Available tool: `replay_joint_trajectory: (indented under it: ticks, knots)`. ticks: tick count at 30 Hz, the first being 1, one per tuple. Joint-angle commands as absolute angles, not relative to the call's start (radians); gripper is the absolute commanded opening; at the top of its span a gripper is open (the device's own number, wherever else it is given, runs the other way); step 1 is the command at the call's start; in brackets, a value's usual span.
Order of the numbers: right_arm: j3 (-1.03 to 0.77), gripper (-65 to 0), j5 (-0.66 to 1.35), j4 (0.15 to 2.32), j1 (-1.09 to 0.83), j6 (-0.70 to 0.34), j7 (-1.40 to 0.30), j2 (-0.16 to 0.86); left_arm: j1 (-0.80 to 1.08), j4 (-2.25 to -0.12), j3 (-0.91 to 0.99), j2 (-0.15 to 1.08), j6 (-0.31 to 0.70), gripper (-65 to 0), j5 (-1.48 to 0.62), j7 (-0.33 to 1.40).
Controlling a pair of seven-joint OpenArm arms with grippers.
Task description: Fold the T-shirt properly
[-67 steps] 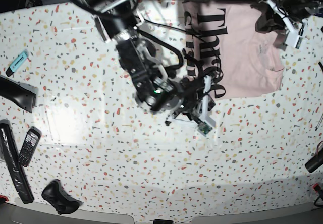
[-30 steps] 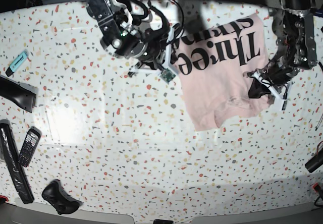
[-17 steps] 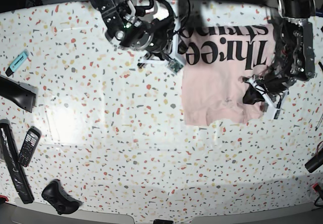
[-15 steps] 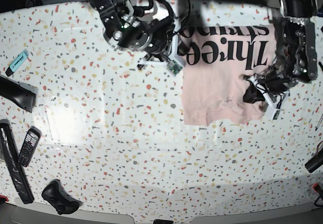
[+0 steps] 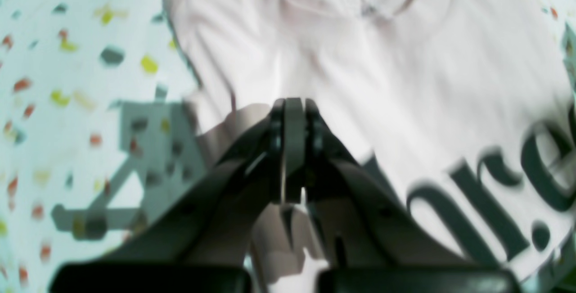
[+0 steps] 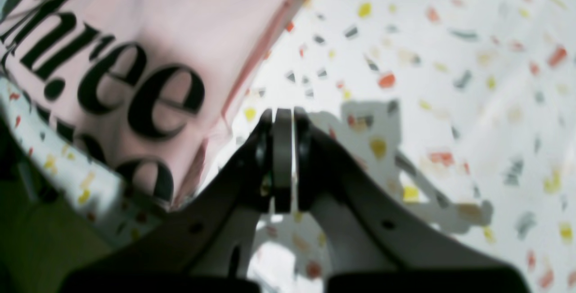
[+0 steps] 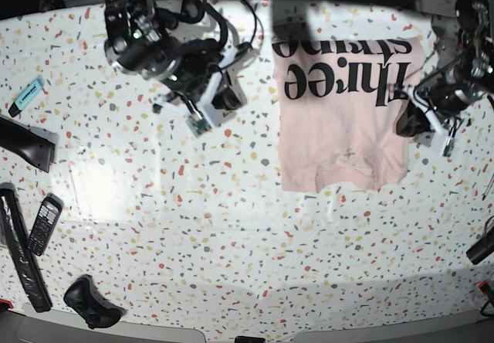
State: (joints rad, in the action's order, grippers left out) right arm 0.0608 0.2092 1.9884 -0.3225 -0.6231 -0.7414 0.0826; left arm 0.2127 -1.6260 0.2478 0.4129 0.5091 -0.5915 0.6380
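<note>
Where the white speckled terrazzo tabletop [image 7: 231,227] is surveyed from the base view, the following items are recorded.

Item one: a large pale pink short-sleeved cloth T-shirt [image 7: 340,127] is laid flat on the tabletop, lettered side up, with big black serif lettering [image 7: 347,76] across its far part and the neckline [image 7: 347,161] at its near edge. It is found between the two grippers, well apart from the right one and just beside the left one.

Item two: the left gripper [image 5: 288,149], of dark plastic, is seen with its jaws pressed together and nothing caught between them. In its wrist view the plain pink cloth is spread beyond and beside the jaw tips, the lettering to their right and bare tabletop to their left. The tips do not touch the cloth.

Item three: the right gripper [image 6: 282,158], likewise dark, is seen with jaws shut and empty. In its wrist view the shirt's lettered edge lies to the left of the jaws, apart from them; speckled tabletop is seen ahead and to their right.

Item four: a black handset with keypad [image 7: 44,224], a black game controller [image 7: 91,303] and a turquoise marker [image 7: 27,96] are noted along the tabletop's edge, far from both sets of jaws.
</note>
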Motion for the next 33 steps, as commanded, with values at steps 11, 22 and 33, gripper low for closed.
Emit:
replay_joint_trajectory:
  ticks: [11,22,33]
  knots:
    - [-0.202,-65.0,0.322,2.204,-0.587,-0.628,-0.769,0.08,0.577,-1.775,0.506,0.395,0.49,-65.0,-0.595,0.634]
    - [-0.403,-65.0,0.36,2.234,-0.838,-0.628,-0.864,0.08,0.828,-1.773,0.594,0.342,0.562,-65.0,-0.595,0.624]
    - [-0.441,-65.0,0.348,2.013,-1.003,-0.671,-0.872,0.084,0.863,-1.457,0.594,0.321,0.607,-65.0,-0.591,0.496]
